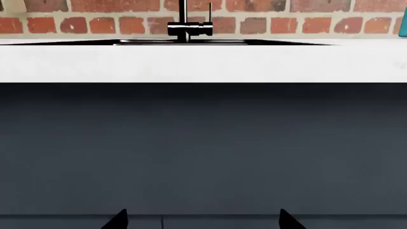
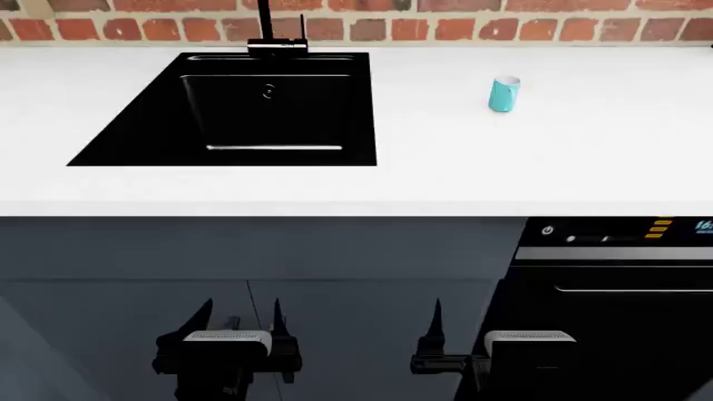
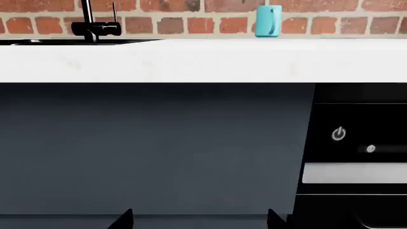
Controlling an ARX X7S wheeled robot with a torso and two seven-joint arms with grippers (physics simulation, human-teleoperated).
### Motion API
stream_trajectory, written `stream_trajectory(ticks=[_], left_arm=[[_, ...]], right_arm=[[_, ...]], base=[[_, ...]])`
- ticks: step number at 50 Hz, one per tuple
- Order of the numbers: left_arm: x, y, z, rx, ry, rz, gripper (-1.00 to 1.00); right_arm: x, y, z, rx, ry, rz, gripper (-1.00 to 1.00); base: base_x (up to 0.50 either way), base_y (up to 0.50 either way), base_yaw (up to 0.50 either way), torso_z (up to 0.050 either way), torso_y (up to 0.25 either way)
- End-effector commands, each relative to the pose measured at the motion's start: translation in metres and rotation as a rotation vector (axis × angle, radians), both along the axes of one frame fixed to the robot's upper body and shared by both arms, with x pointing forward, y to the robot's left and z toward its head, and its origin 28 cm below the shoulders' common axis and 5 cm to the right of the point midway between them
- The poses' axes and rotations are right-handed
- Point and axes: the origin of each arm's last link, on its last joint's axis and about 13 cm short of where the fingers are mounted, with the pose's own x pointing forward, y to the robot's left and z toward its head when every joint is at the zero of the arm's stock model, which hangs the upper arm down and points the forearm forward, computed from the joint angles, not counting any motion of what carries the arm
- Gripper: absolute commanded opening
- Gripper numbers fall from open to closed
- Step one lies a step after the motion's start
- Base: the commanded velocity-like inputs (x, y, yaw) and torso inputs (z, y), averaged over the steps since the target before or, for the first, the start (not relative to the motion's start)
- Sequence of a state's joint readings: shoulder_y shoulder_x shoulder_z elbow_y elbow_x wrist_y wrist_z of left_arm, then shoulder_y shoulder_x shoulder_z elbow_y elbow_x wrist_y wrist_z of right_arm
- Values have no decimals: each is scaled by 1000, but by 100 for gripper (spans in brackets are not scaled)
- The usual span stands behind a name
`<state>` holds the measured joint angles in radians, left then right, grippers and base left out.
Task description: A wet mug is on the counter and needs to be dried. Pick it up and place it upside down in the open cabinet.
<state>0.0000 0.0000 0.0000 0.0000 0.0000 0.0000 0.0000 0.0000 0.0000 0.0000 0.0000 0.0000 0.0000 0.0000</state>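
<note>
Counter (image 2: 579,159): sink (image 2: 240,113) set in at left, faucet (image 2: 270,33) at its far edge. Mug (image 2: 503,93) upright at right, well apart. My grippers: left (image 2: 240,322), right (image 2: 462,330), below near edge.

Counter (image 2: 446,159): smooth white, faintly mottled, stone-like, matt. Sink (image 2: 240,109): glossy black. Tap (image 1: 186,26): shiny dark metal. Wall (image 3: 190,19): rough red brick, pale mortar. Mug (image 2: 503,93): smooth teal, glossy. Cabinet fronts (image 1: 203,148): matt dark grey. Appliance panel (image 2: 619,251): glossy black, brushed metal strip.
</note>
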Motion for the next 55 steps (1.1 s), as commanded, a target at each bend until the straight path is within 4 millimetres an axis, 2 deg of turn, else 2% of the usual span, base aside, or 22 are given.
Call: stream_trajectory(ticks=[1,13,38,44,45,47,48,50,52,55], left_arm=[[-1,0,1,-16,-3,-23,100],[-6,0,6,-36,-14,-87,100],[-9,-1,11,-61,-38,-100,100],[-8,0,15,-34,-31,-85,100],[-4,3,23,-25,-56,-71,100],[16,15,53,-3,-165,0,100],[33,26,75,11,-223,63,100],[73,54,133,29,-331,195,100],[109,74,177,68,-381,288,100],[165,101,235,121,-431,450,100]], right_arm=[[0,0,1,-3,-1,-3,100],[-3,0,2,29,-12,24,100],[-5,1,3,37,-21,44,100],[-3,-1,7,31,-33,31,100],[-2,-4,14,11,-53,23,100],[2,-13,42,-35,-124,5,100],[6,-20,64,-65,-170,-17,100],[19,-39,120,-164,-260,-69,100],[36,-55,166,-223,-300,-106,100],[64,-80,220,-291,-315,-187,100]], base=[[0,0,0,50,37],[0,0,0,50,37],[0,0,0,50,43],[0,0,0,0,0],[0,0,0,0,0],[0,0,0,0,0],[0,0,0,0,0],[0,0,0,0,0],[0,0,0,0,0],[0,0,0,0,0]])
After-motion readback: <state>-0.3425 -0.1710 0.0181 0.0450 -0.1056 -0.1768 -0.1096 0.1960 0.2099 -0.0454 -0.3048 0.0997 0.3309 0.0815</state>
